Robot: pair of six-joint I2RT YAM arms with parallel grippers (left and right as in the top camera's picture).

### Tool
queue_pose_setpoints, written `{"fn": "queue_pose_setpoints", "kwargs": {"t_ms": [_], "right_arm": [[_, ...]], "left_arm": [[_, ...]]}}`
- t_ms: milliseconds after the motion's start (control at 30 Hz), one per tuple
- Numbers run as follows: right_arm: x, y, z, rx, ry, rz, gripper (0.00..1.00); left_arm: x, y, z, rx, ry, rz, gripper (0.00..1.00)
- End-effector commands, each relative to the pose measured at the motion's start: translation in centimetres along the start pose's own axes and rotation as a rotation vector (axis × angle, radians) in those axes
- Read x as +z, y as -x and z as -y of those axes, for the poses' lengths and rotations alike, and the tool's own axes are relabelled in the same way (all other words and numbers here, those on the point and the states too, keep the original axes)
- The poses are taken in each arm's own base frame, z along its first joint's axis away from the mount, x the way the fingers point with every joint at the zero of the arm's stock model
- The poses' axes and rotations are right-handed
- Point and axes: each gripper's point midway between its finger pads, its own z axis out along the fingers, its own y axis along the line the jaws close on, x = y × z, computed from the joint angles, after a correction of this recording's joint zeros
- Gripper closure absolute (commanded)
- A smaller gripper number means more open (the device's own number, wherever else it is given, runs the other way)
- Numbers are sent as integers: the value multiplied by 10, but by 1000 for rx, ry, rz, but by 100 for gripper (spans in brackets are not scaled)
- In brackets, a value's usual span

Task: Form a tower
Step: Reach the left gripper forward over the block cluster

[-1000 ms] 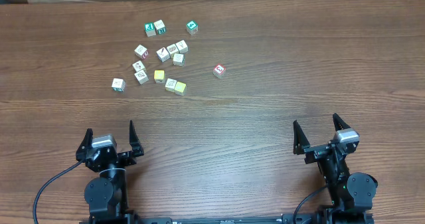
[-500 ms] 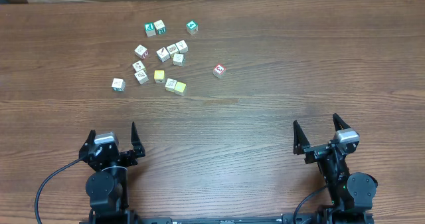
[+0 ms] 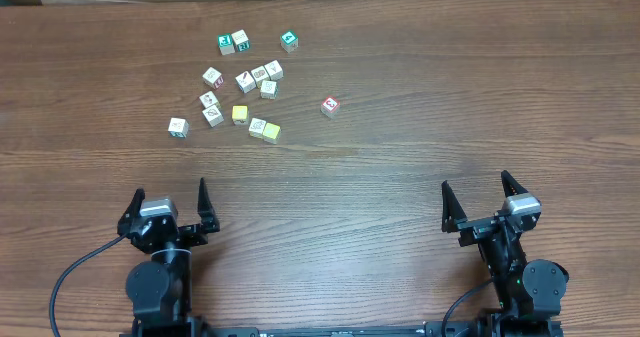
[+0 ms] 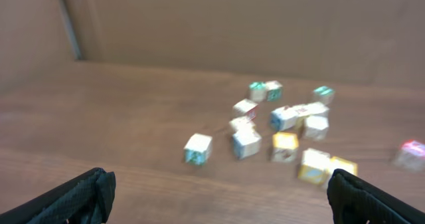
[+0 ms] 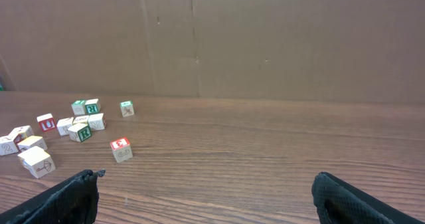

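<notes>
No tower up yet, so this looks like step zero. The wooden picture cubes (image 3: 245, 82) all lie single on the table (image 3: 450, 77), clustered far left of centre. The red-marked cube (image 3: 330, 106) sits apart to their right. Left gripper (image 3: 169, 189) and right gripper (image 3: 475, 181) are both spread wide and empty at the near edge, well apart from the cubes. Next move: reach far and pinch one cube square across flat faces. No long axis to read yet; cubes sit at mixed yaw.
</notes>
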Motion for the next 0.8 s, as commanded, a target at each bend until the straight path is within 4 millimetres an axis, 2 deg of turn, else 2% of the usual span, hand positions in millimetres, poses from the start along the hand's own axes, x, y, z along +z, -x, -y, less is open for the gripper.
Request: {"fn": "queue_pose_setpoints", "kwargs": {"t_ms": [0,167,267,367,433,600,700,767], "right_arm": [[0,-2,1,1,-6,5,0],[0,-1,1,1,-6,5,0],[0,-1,1,1,-6,5,0],[0,-2,1,1,-6,5,0],[0,-1,1,1,-6,5,0],[0,-1,1,1,-6,5,0],[0,-1,1,1,-6,5,0],[0,-1,1,1,-6,5,0]], "left_arm": [[-15,70,26,-21,-144,146,0],[-50,163,39,-4,-209,325,0],[-64,207,41,0,-218,373,0],[-65,242,46,1,-232,340,1],[-56,259,47,-2,-228,269,0],[-12,286,50,31,-213,-11,0],[19,292,51,54,-210,-190,1],[46,289,52,65,-210,-316,0]]}}
